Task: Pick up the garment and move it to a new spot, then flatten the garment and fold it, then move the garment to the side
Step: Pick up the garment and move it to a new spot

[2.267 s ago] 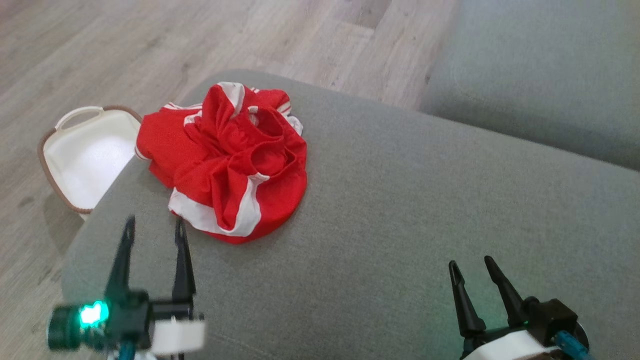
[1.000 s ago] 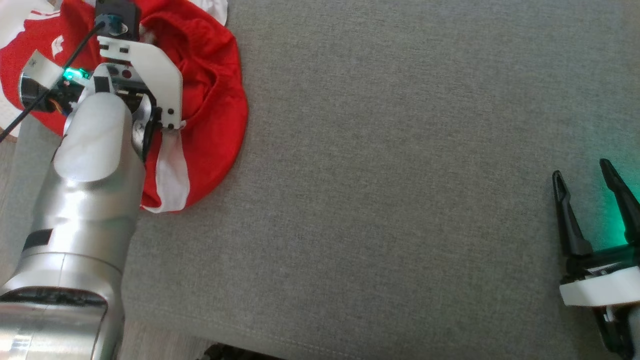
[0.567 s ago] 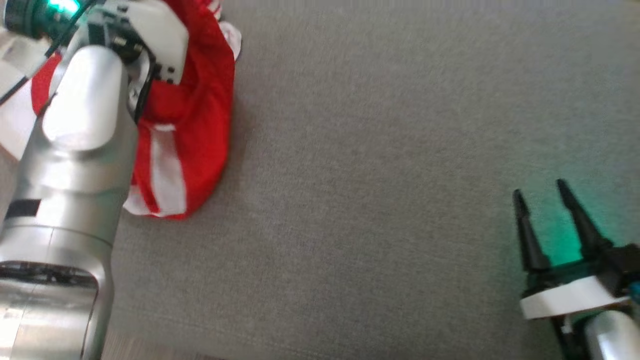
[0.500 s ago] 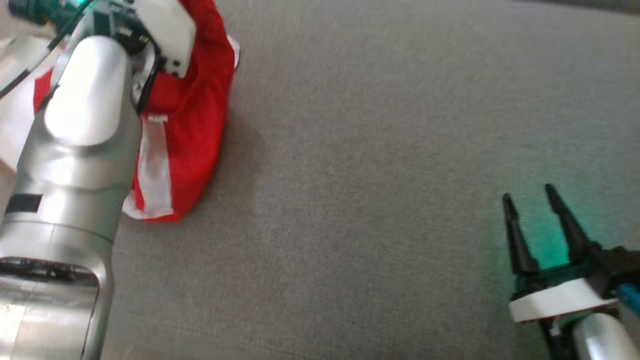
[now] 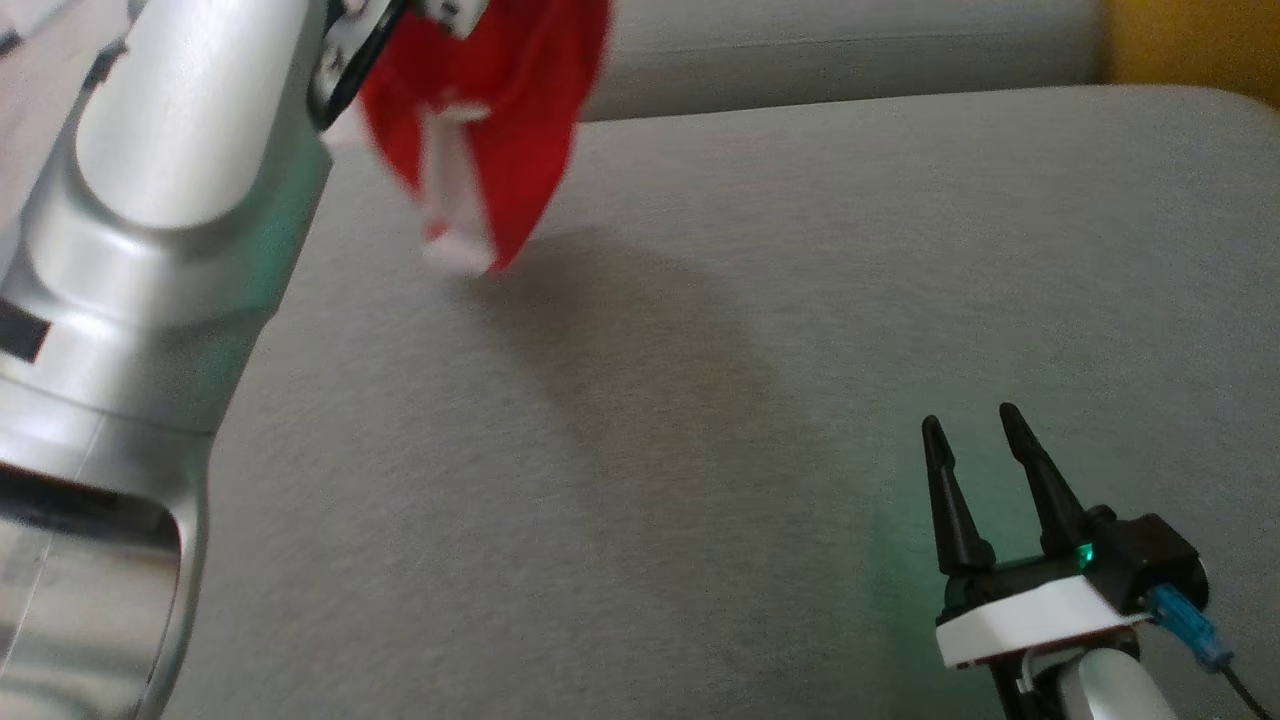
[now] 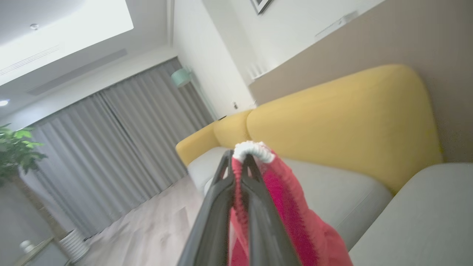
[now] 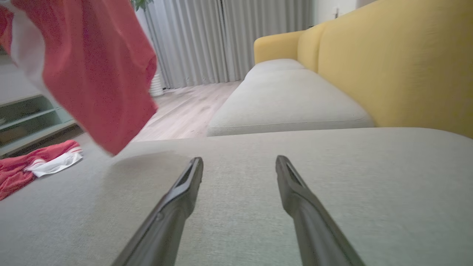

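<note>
The red garment [image 5: 500, 120] with white trim hangs in the air above the grey cushion [image 5: 700, 420], throwing a shadow on it. My left gripper [image 6: 238, 157] is shut on its white-edged hem, and the cloth [image 6: 295, 218] drapes down to the right of the fingers. The silver left forearm [image 5: 170, 200] rises at the head view's left. My right gripper [image 5: 970, 420] stands open low over the cushion at the lower right, with nothing between its fingers [image 7: 184, 192]. From the right wrist the garment [image 7: 96, 74] hangs at the upper left, well away from that gripper.
Another red and white cloth [image 7: 37, 164] lies on the cushion's far left edge. A second grey seat cushion [image 7: 288, 99] and the yellow backrest [image 7: 388, 66] lie beyond. Wooden floor [image 7: 184, 107], curtains and a low shelf [image 7: 26, 118] are further off.
My left gripper closed on the garment and raised it off the cushion, swinging it rightward. The head camera tilted up meanwhile. The right gripper stayed open.
</note>
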Motion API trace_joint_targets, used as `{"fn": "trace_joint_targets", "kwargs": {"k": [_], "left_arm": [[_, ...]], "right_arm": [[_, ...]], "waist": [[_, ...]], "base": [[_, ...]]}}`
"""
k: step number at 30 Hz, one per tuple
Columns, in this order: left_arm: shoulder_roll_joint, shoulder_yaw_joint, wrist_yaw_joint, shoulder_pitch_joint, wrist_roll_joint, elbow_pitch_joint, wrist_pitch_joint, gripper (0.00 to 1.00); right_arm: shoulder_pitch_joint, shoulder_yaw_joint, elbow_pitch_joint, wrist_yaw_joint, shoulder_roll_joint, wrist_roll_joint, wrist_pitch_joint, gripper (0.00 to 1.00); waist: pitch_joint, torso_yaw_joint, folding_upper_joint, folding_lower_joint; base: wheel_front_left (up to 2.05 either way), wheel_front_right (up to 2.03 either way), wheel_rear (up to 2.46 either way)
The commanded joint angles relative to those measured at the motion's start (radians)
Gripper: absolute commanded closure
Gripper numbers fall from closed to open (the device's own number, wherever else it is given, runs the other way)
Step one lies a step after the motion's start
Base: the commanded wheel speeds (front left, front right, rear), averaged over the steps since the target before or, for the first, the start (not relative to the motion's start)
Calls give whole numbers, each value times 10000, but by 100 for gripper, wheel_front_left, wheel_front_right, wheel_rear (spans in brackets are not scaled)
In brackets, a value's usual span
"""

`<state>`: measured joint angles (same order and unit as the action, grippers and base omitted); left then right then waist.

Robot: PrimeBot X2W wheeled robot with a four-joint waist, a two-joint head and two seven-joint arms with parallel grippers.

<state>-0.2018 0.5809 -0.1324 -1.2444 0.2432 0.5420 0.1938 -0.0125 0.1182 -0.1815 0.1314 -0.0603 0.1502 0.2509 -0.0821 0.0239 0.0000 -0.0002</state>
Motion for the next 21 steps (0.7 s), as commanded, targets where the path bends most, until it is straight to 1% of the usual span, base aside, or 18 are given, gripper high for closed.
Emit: {"fn": "trace_joint_targets", "kwargs": {"k": [1,5,9,11,13,15,17,19,21], "left_arm": [[-203,-153,20,-842,290,-432,-32,100],[76,103,19,-1097,576,-271,-326,100],[443,412,19,-737,994,243,-655,100],[532,536,19,-498,1066,362,-801,100],[686,893,18,136,1190,463,-1340,100],[790,1432,18,993,1289,517,-1976,100],[815,2181,18,1946,1137,583,-2689,100],[873,2854,18,2965,964,757,-3399,100],[988,3327,40,3900,824,1072,-3946,100]], "right_arm": [[239,233,276,-7,52,96,109,0],[376,282,279,-7,90,277,109,0],[563,443,364,-7,97,637,109,0],[607,440,384,-7,97,704,109,0],[683,434,409,-7,98,835,109,0],[740,421,409,-7,98,963,109,0],[756,362,396,-7,99,1061,109,0],[748,307,385,-7,99,1099,109,0],[726,246,357,-7,99,1081,109,0]], "waist": [[471,-1632,0,2],[311,-2546,0,2],[-88,-3163,0,2],[-195,-3238,0,2],[-445,-3362,0,2],[-687,-3413,0,2],[-869,-3358,0,2],[-984,-3242,0,2],[-1023,-3082,0,2]], "base": [[0,0,0],[0,0,0],[0,0,0],[0,0,0],[0,0,0],[0,0,0],[0,0,0],[0,0,0],[0,0,0]]}}
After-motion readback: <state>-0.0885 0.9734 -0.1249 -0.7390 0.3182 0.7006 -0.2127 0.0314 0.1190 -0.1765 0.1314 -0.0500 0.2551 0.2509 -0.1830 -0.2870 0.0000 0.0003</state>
